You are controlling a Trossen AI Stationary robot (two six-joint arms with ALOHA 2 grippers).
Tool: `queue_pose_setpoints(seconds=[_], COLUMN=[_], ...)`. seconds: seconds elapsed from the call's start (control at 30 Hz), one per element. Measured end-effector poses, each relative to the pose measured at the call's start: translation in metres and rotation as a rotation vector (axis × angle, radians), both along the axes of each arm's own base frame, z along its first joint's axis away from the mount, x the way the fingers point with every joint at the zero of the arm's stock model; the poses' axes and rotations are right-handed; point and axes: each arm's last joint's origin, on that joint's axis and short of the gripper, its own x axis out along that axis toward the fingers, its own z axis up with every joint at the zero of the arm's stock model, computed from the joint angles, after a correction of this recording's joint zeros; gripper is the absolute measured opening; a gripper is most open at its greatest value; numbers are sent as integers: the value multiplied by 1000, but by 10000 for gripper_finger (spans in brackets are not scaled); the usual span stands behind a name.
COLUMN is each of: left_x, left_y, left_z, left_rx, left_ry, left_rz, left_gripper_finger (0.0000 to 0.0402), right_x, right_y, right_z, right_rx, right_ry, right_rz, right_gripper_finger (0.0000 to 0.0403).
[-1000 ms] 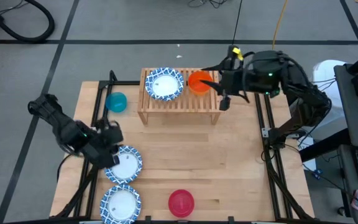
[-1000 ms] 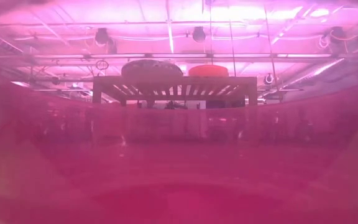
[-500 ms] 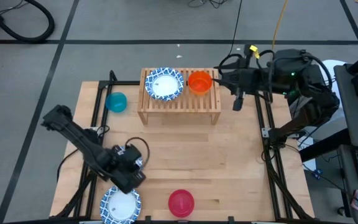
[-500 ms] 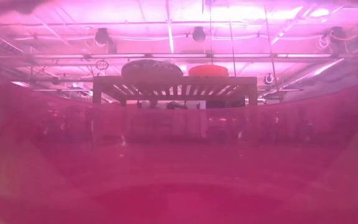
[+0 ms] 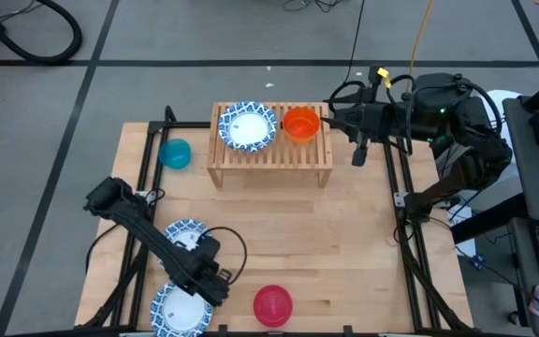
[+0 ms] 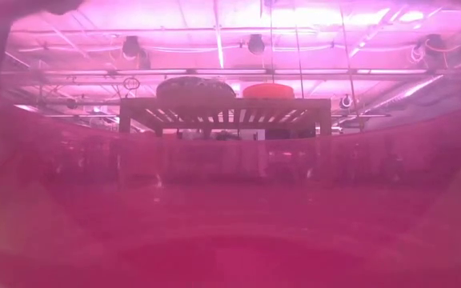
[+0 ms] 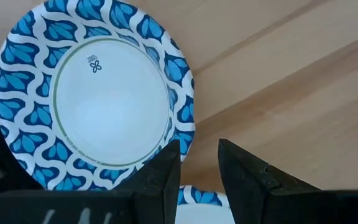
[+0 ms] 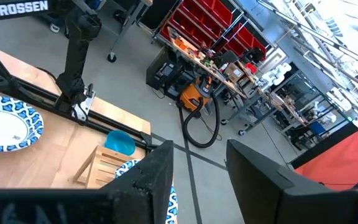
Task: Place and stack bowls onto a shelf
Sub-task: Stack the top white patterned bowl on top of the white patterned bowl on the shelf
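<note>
In the high view the shelf stands at the table's far side. It carries a blue-rimmed dish and the orange bowl. The teal bowl sits on the table to the shelf's left. Two more blue-rimmed dishes lie near the table's left near corner, and the red bowl is at the near edge. My left gripper is down at table level, part open, between those two dishes, its fingers at a dish rim. My right gripper is open, right of the shelf. The yellow bowl is out of view.
The red bowl fills the low view; above it show the shelf, its dish and the orange bowl. Black frame rails run along both table sides. Bare wood lies between the shelf and the near edge.
My left gripper has moved from over the farther table dish toward the near edge and to the right, ending between the two dishes. My right gripper has drawn back from the orange bowl on the shelf toward the table's right, then stayed still.
</note>
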Motion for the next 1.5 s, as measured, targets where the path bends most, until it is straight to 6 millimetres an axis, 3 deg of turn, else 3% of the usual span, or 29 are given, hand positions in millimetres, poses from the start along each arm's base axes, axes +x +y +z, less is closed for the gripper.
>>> queue_pose_setpoints(seconds=[0.67, 1.27, 1.37, 1.5], left_x=[13, -2, -4, -3], left_y=[-4, 8, 12, 16], left_z=[-40, -81, -81, -80], left_rx=[72, 28, 38, 31], left_ry=[130, 218, 259, 286], left_rz=[-83, -72, -63, -105], left_gripper_finger=[115, 114, 91, 26], right_x=[0, 0, 0, 0], right_y=[0, 0, 0, 0], right_z=[2, 4, 4, 4], right_rx=[-20, -30, -30, -30], right_ry=[-12, -29, -29, -28], right_rz=[4, 5, 5, 5], right_gripper_finger=[144, 144, 144, 144])
